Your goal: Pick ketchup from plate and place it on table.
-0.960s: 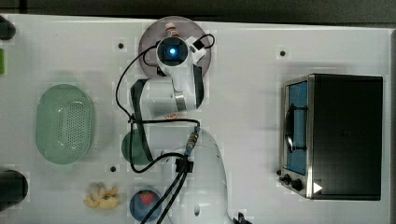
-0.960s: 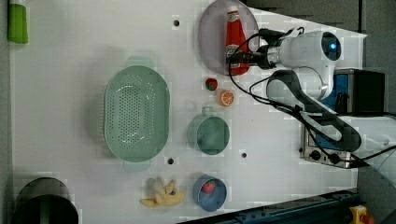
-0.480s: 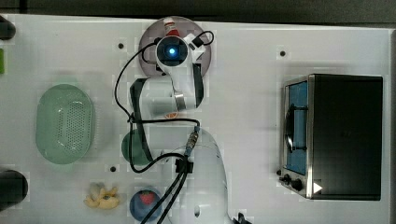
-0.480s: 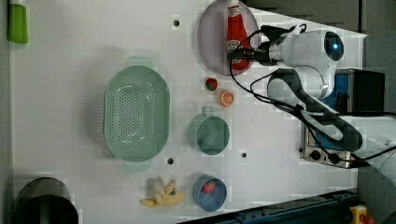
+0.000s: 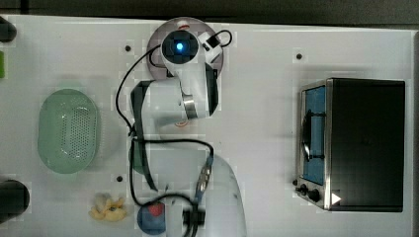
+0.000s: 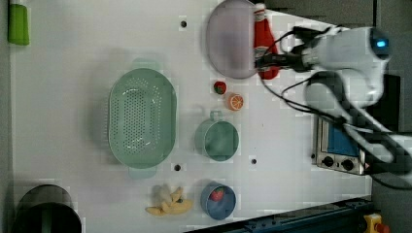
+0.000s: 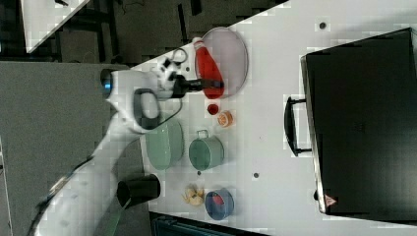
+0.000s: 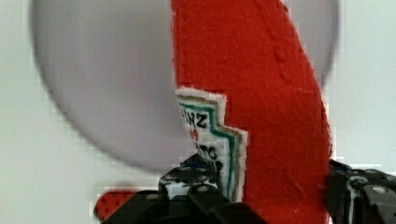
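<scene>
As the ketchup (image 8: 275,116) sits between the jaws, jaws clamped on its base, above the plate (image 6: 228,43)

White bench top with small dark screw holes (image 6: 183,23). Beyond its edge, the top view has a dark strip of floor (image 5: 207,7) along its top. The right view has dark floor (image 7: 142,24) with cables, the corner of a second white surface (image 7: 46,17), and a grey panel (image 7: 44,128). Lighting even, shadows soft.
</scene>
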Motion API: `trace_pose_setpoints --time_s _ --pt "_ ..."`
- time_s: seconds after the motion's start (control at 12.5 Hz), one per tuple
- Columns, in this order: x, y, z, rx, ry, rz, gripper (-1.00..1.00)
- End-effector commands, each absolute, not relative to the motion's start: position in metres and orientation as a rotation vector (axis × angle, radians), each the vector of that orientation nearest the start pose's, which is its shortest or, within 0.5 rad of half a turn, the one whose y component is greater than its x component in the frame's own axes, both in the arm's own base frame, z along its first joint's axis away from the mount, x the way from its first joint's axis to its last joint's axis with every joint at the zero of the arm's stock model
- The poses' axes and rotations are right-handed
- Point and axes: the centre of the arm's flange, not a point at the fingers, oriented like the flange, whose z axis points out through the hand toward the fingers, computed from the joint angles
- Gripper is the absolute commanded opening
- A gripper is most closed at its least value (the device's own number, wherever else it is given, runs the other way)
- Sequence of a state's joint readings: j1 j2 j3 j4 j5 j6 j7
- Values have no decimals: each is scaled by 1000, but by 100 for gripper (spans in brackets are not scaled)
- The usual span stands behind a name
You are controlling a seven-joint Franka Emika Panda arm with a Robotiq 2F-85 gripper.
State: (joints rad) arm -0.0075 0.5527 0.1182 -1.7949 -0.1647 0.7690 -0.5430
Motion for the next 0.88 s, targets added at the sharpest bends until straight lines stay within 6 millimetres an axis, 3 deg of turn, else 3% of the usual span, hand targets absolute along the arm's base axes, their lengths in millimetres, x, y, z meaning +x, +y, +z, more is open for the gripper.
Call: trace_pose_setpoints --time_s 0.08,0.24,0.4,0.64,0.88 --pt "656 27 394 -3207 207 -211 21" --pt "632 5 426 -3190 319 -101 21" --pt "604 -16 443 -3133 433 20 21" --pt "563 -46 437 -3096 547 155 21" --pt "530 -56 414 -3087 608 179 21"
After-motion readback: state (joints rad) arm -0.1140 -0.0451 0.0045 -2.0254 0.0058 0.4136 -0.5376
